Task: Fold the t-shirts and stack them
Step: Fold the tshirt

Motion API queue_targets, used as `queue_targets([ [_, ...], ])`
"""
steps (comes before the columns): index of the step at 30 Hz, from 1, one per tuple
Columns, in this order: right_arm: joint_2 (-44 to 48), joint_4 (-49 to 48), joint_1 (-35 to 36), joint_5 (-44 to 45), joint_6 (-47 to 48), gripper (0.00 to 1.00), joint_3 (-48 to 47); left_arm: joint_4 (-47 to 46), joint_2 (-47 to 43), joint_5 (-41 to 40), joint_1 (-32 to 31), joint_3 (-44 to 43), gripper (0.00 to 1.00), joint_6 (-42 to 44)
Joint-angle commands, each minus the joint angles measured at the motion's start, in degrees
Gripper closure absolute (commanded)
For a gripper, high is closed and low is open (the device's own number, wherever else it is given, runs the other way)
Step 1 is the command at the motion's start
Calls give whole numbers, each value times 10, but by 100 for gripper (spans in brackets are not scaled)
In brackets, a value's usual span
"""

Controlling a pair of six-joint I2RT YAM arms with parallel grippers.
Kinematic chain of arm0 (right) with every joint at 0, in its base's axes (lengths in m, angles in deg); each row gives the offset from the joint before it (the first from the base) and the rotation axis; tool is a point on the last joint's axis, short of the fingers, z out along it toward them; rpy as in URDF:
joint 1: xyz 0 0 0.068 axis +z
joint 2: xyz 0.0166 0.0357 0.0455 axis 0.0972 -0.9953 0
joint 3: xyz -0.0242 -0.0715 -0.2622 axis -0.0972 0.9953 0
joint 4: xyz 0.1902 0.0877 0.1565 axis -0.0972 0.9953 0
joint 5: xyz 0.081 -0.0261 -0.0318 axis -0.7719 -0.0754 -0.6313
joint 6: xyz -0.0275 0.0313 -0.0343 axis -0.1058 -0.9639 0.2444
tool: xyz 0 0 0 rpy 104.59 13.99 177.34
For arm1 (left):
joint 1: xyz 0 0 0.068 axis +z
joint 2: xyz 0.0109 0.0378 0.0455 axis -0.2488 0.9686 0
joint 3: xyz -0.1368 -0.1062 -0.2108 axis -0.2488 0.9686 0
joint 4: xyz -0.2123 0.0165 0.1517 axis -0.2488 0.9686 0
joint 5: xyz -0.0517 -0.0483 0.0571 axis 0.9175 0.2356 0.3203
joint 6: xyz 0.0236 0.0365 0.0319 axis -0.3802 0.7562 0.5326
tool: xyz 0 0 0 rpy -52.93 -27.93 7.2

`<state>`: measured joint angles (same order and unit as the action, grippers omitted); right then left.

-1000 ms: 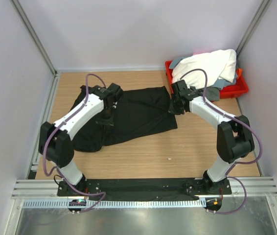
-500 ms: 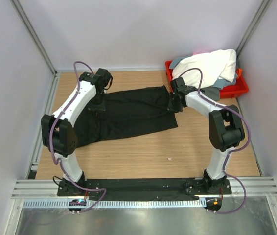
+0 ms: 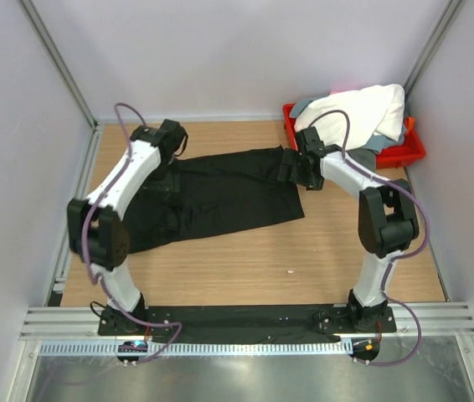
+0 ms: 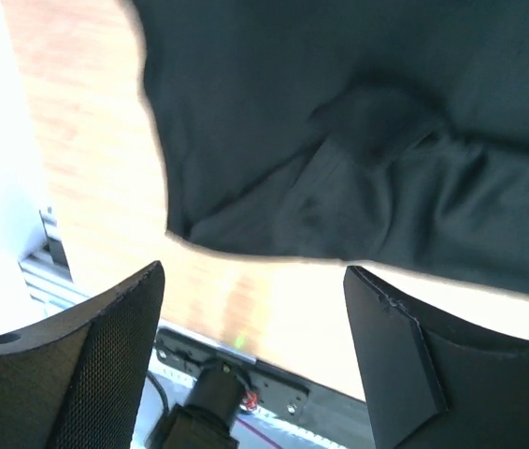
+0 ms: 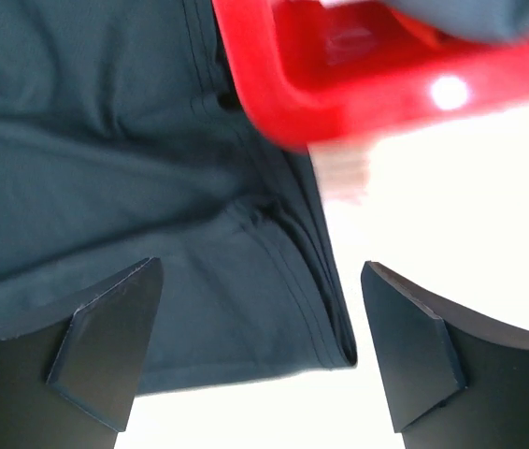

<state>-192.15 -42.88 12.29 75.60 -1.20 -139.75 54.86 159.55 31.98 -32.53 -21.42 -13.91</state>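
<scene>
The black t-shirt lies spread on the wooden table, folded lengthwise with its hem toward the right. My left gripper hovers open over its far left part. In the left wrist view the black t-shirt shows beyond the open left gripper, nothing between the fingers. My right gripper stands open over the shirt's far right corner; the right wrist view shows the hem of the black t-shirt under the open right gripper. A white t-shirt and a grey t-shirt are heaped in the red tray.
The red tray sits at the back right corner, close beside the right gripper. White walls enclose the table on three sides. Bare wood shows in front of the black shirt, and the arm bases stand along the near edge.
Both grippers, shut on the black shirt a second ago, have opened and let it go. The shirt's near left part has been carried toward the back and now lies flat.
</scene>
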Motion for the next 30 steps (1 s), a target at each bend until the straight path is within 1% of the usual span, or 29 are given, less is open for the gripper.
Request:
queue_targets([
  [1,91,-4,-2,19,4,6,41,14,-142,-28,-3,67,23,-68],
  [2,119,-15,-2,8,2,6,78,-5,-193,-4,-8,126,25,-90],
  [3,135,-22,-1,1,-3,6,99,-18,-218,19,-10,160,27,-105],
  [4,148,-30,-2,-6,-7,6,119,-59,-271,43,-14,231,32,-121],
  [5,167,-48,-1,-15,-9,5,156,-87,-297,66,-17,270,34,-136],
  [6,174,-56,-2,-32,-14,6,173,-115,-320,102,-22,307,36,-173],
  [7,179,-64,-1,-32,-17,5,187,-169,-344,116,-31,368,36,-187],
  [8,185,-78,-2,-51,-19,6,207,-196,-375,131,-35,395,37,-200],
  [10,185,-85,-2,-67,-17,6,218,-251,-398,146,-43,446,37,-222],
  [13,176,-85,-2,-68,-8,5,220,-288,-391,127,-55,468,37,-232],
  [17,163,-98,-2,-76,-7,6,225,-309,-334,88,-67,472,38,-234],
  [20,150,-108,-2,-84,-7,6,233,-339,-295,70,-68,476,41,-235],
  [27,148,-117,-4,-86,0,6,246,-377,-272,36,-68,465,42,-225],
  [30,148,-119,-5,-90,4,6,245,-384,-249,22,-68,454,43,-220],
])
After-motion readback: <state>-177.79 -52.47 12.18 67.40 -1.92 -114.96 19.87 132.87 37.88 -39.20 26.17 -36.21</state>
